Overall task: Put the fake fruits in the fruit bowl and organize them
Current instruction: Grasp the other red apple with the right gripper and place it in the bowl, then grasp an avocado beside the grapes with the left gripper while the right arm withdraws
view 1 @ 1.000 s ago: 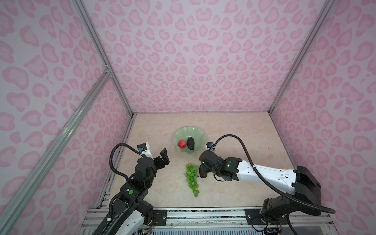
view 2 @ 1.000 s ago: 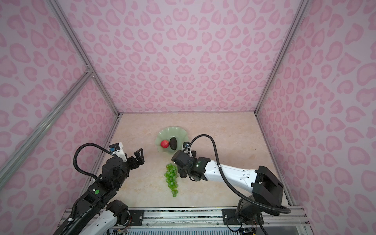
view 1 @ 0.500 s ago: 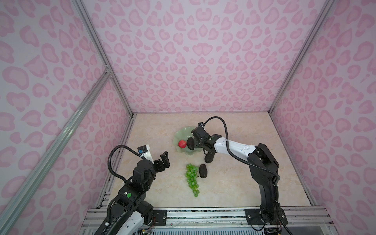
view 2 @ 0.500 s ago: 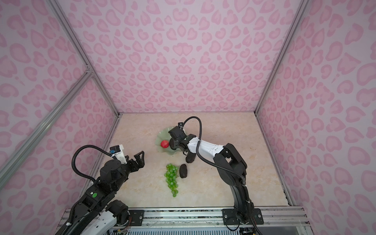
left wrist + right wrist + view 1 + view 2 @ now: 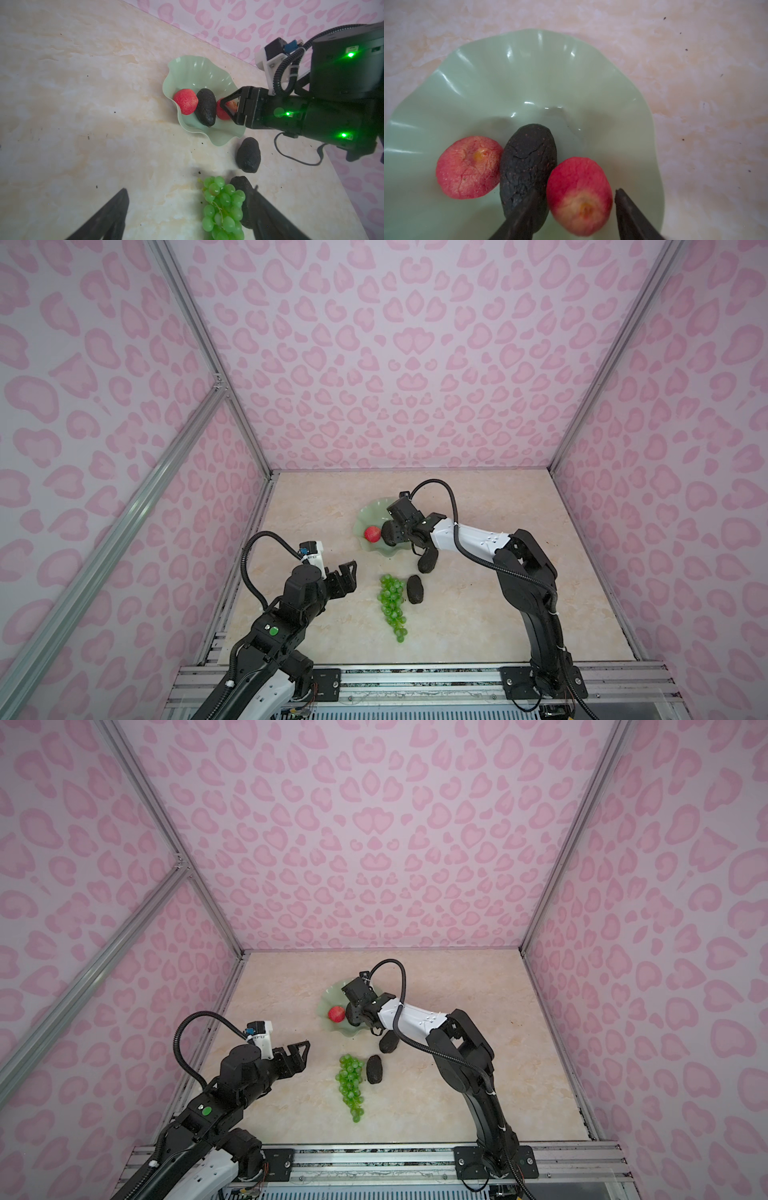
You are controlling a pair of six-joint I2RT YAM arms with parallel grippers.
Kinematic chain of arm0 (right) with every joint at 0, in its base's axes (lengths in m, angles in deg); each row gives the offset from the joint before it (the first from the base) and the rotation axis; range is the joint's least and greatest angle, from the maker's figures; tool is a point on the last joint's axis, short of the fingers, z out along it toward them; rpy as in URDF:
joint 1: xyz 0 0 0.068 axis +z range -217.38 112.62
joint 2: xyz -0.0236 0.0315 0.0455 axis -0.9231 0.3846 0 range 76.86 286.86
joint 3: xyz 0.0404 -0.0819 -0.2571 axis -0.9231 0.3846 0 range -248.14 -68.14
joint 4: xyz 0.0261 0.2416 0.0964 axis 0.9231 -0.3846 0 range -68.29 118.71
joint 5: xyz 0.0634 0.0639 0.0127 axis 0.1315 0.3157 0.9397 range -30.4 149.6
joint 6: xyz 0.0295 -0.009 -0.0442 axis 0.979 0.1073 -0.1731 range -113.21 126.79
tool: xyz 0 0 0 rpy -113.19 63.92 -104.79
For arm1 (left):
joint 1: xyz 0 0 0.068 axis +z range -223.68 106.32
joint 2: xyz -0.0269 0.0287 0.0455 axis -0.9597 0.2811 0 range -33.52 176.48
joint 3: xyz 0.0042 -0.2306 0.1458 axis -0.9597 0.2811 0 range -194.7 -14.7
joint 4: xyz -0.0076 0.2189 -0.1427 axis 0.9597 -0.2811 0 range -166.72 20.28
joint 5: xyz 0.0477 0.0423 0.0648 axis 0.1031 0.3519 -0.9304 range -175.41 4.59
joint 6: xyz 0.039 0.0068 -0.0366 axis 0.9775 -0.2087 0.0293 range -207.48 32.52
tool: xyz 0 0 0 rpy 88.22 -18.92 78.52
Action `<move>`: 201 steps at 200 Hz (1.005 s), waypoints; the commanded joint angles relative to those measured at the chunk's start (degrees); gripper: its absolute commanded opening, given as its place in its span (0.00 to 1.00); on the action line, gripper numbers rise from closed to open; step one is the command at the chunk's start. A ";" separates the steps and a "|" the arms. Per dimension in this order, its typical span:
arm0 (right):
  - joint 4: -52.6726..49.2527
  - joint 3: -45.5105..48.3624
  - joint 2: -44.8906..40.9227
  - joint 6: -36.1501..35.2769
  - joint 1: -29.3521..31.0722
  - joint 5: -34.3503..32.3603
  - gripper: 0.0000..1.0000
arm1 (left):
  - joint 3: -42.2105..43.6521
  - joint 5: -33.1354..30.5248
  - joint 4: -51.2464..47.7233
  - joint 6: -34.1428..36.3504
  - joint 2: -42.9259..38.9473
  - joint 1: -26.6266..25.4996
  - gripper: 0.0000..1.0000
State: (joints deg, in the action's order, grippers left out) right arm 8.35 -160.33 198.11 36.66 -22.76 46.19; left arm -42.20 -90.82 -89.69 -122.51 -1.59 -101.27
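Observation:
The pale green fruit bowl (image 5: 365, 512) (image 5: 529, 72) holds a red apple (image 5: 372, 534) (image 5: 468, 167), a dark bumpy fruit (image 5: 527, 162) and a second red apple (image 5: 579, 195). My right gripper (image 5: 578, 191) (image 5: 395, 531) is open over the bowl, astride that second apple, with a gap at one finger. On the table lie the green grapes (image 5: 391, 605) (image 5: 222, 203) and two dark fruits (image 5: 415, 589) (image 5: 428, 562). My left gripper (image 5: 347, 576) (image 5: 190, 191) hangs open and empty just left of the grapes.
Pink patterned walls close in the marble table (image 5: 478, 614) on three sides. A metal rail (image 5: 415, 676) runs along the front edge. The right arm (image 5: 519, 564) arches over the dark fruit nearest the bowl.
The right gripper went from beside the grapes up to the bowl with the second apple, then opened its jaws around it. The left gripper shifted slightly and narrowed a little.

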 commanded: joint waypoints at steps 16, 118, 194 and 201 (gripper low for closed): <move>1.10 0.61 -3.36 -0.97 -0.34 -1.02 0.68 | -0.54 4.11 2.69 -0.79 2.07 -2.99 0.87; 14.47 43.54 -48.28 3.68 -13.91 1.12 0.92 | -13.77 2.44 4.42 0.78 30.16 -22.50 0.67; 12.46 56.06 -64.16 6.37 -21.92 1.19 0.95 | -22.24 7.62 2.66 2.85 47.63 -27.24 0.62; 12.16 56.09 -64.25 6.48 -22.10 1.24 0.95 | -22.84 7.61 2.12 2.77 49.06 -27.38 0.63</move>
State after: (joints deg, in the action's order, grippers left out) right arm 20.48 -104.87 134.42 42.01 -44.29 47.63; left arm -62.95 -84.92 -86.76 -120.39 44.20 -128.28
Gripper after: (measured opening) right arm 0.953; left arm 0.621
